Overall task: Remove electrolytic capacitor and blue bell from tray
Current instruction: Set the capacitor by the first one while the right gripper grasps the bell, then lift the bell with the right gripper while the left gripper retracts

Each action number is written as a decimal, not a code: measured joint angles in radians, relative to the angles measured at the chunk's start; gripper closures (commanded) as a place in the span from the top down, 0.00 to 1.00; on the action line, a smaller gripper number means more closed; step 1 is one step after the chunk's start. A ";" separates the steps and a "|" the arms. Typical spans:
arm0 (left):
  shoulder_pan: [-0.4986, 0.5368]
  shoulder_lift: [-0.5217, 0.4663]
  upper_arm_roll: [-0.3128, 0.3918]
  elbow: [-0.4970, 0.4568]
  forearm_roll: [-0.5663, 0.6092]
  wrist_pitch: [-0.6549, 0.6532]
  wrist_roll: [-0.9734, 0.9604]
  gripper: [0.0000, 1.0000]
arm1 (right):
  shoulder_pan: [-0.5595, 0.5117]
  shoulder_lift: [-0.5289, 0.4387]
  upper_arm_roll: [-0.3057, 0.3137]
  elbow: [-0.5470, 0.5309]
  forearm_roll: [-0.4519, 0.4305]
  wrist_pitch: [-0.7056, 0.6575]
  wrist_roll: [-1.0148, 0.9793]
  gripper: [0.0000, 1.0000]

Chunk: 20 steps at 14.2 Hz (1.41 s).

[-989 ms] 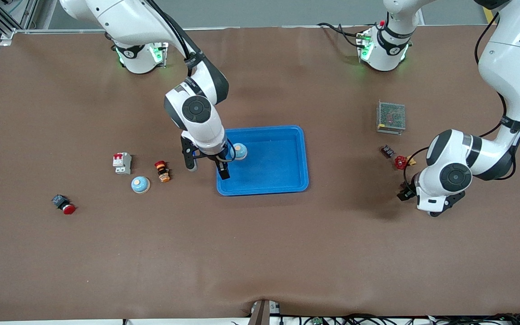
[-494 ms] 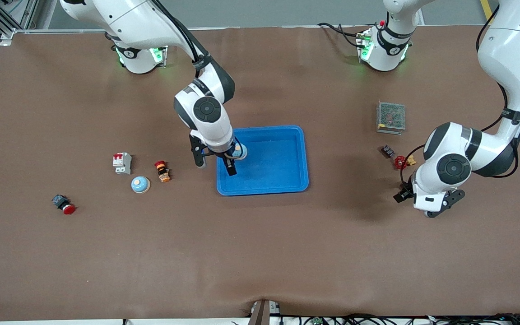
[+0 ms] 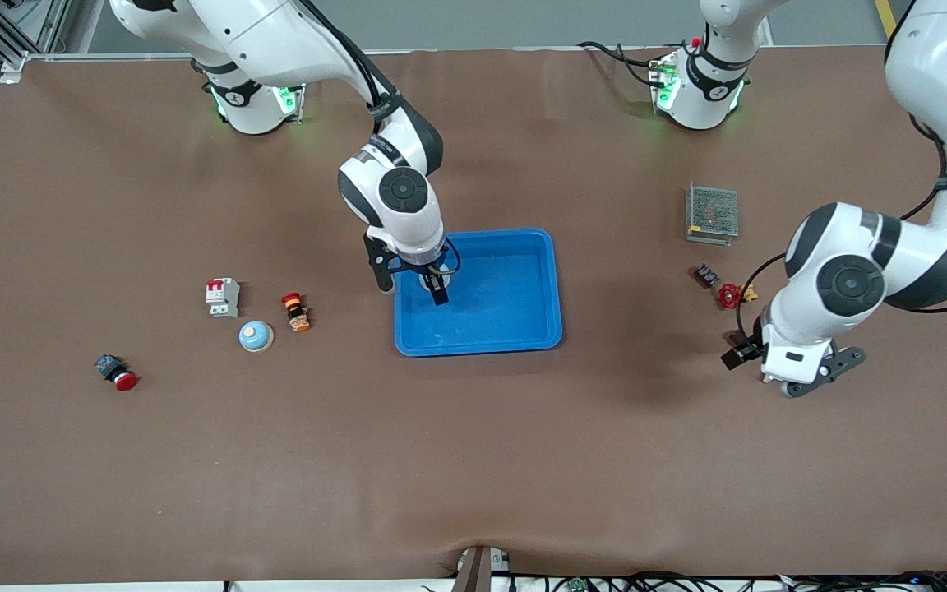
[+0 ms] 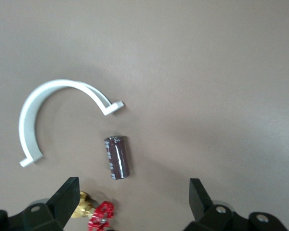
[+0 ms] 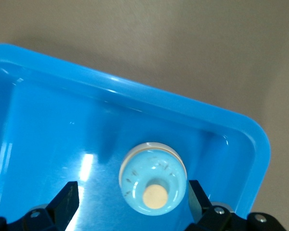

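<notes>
A light blue bell [image 5: 153, 185] with a cream button sits in the blue tray [image 3: 556, 284], in the corner toward the right arm's end; the tray's rim also shows in the right wrist view [image 5: 135, 94]. My right gripper [image 3: 410, 286] hangs open over it, one finger on each side [image 5: 132, 204], and hides most of it in the front view. A dark brown capacitor [image 4: 118, 157] lies on the table under my left gripper [image 4: 133, 202], which is open and empty above it. In the front view the left gripper [image 3: 794, 366] hides the capacitor.
A second blue bell [image 3: 256, 336], a circuit breaker [image 3: 223, 297], an orange push button [image 3: 296, 312] and a red stop button [image 3: 116, 372] lie toward the right arm's end. A mesh power supply [image 3: 712, 214], a red valve [image 3: 728, 294] and a white arc [image 4: 48, 110] lie near the left gripper.
My right gripper has moved from the tray's edge to over the bell in the tray. My left arm has risen.
</notes>
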 measured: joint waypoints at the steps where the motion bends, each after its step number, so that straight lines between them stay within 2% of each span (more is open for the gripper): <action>1: 0.020 -0.005 -0.020 0.021 -0.001 -0.030 0.039 1.00 | 0.005 0.004 0.000 0.000 0.000 0.000 0.001 1.00; 4: 0.034 -0.009 -0.053 0.089 -0.001 -0.112 0.118 1.00 | 0.012 0.007 0.000 0.000 0.000 0.000 0.002 1.00; 11: 0.033 -0.009 -0.115 0.157 -0.001 -0.195 0.148 1.00 | 0.012 0.039 -0.003 0.000 0.001 0.031 0.002 1.00; 13: 0.033 -0.009 -0.124 0.175 -0.001 -0.217 0.159 1.00 | 0.012 0.047 -0.004 0.000 0.001 0.044 0.002 0.72; 16: 0.033 -0.010 -0.129 0.181 -0.001 -0.229 0.159 1.00 | 0.012 0.047 -0.005 0.002 0.001 0.048 -0.002 0.42; 18: 0.033 -0.011 -0.137 0.183 -0.001 -0.229 0.160 1.00 | 0.012 0.047 -0.005 0.003 0.001 0.048 -0.031 0.16; 20: 0.032 -0.012 -0.145 0.190 -0.001 -0.230 0.160 1.00 | 0.012 0.047 -0.003 0.003 0.000 0.049 -0.078 0.00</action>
